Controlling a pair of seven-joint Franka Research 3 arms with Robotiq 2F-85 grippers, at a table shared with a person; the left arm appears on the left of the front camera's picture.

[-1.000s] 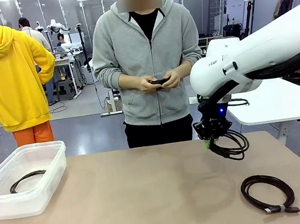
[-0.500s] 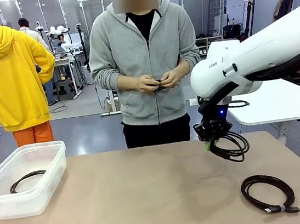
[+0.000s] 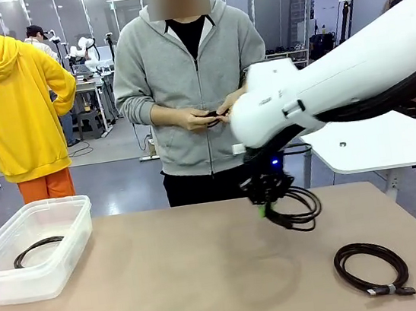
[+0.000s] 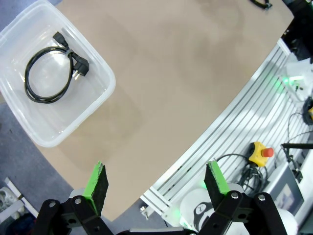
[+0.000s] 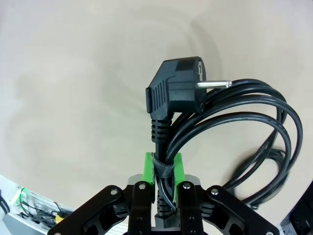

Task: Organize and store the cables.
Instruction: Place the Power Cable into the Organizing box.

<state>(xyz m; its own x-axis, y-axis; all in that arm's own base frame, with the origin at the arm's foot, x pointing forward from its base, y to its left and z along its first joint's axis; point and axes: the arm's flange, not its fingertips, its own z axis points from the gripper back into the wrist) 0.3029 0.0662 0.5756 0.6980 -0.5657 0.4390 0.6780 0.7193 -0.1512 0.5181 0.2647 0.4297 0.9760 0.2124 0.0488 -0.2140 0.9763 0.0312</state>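
Above table (image 3: 171, 283) middle, right gripper (image 3: 263, 209) clamps coiled cable (image 5: 200, 122); wrist cam shows its plug (image 5: 173, 93) & tie (image 5: 163, 170). Left gripper (image 4: 155, 171): spread wide.

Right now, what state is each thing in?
Right gripper: shut on the power cable.
Left gripper: open, empty.
Power cable: coiled, strapped, lifted off the table.
Plastic bin: open, holding a coiled cord.
Loose cable: coiled, tied, lying on table.
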